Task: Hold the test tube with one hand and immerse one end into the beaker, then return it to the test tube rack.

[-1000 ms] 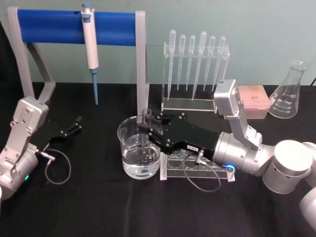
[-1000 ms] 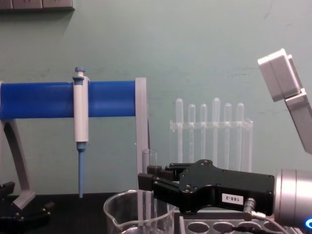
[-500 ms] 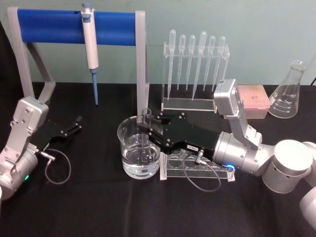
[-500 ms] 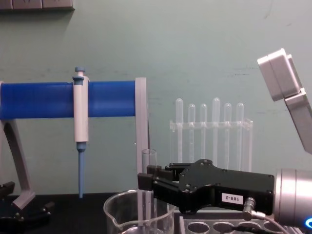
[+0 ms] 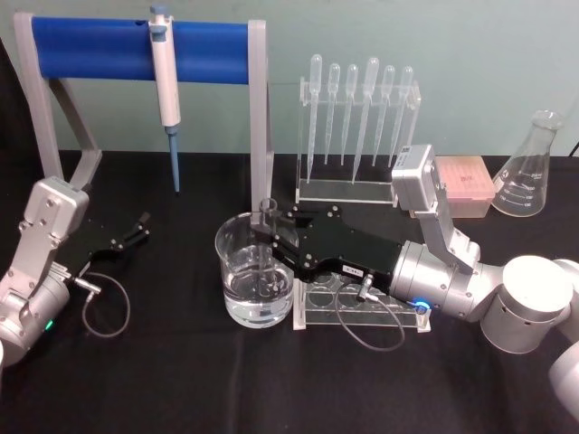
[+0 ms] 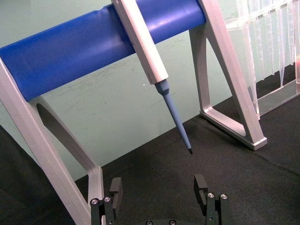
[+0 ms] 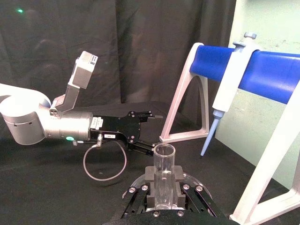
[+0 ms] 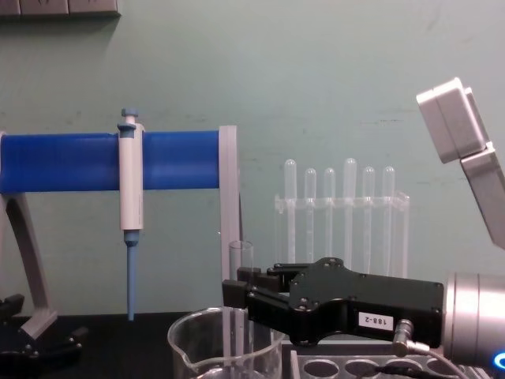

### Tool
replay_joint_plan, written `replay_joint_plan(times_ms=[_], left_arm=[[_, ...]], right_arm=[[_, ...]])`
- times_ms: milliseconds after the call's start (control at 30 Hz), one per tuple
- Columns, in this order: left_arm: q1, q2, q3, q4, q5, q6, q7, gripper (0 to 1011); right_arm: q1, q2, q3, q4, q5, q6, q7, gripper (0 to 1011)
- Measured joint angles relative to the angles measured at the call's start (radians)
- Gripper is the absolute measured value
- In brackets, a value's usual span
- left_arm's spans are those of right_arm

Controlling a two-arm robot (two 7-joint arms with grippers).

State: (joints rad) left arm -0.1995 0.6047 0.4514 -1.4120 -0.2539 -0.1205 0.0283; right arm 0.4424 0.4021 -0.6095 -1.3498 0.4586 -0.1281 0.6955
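While its fingers clamp the upright test tube [image 5: 268, 213] just below the rim, the right gripper [image 5: 270, 233], whose white label [image 8: 375, 321] reads "188-2", holds the tube's lower end inside the beaker [image 5: 228, 262], just beside the test tube rack [image 5: 362, 314]. The left gripper [image 6: 159, 192] sits low at the left, fingers apart.

Lab, plainly. Black-draped counter [image 5: 181, 362] against pale green wall [image 5: 470, 45]. Along far edge: pipettor [image 5: 164, 68] hung on blue-barred stand [image 5: 90, 47], clear rack of plastic pipettes [image 5: 359, 117], pink box [image 5: 466, 188], conical flask [image 5: 529, 172] toward far right corner. Glass beaker [image 5: 246, 276] holding clear liquid mid-counter.
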Motion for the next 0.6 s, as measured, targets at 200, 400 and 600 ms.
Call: replay_joint_plan(times_ms=[200,400,600], left_arm=[[0.000,0.000,0.000,0.000,0.000,0.000,0.000,1000],[0.000,0.000,0.000,0.000,0.000,0.000,0.000,1000],[0.000,0.000,0.000,0.000,0.000,0.000,0.000,1000]], right_arm=[[0.000,0.000,0.000,0.000,0.000,0.000,0.000,241],[0.000,0.000,0.000,0.000,0.001,0.000,0.000,241],[0.000,0.000,0.000,0.000,0.001,0.000,0.000,241]])
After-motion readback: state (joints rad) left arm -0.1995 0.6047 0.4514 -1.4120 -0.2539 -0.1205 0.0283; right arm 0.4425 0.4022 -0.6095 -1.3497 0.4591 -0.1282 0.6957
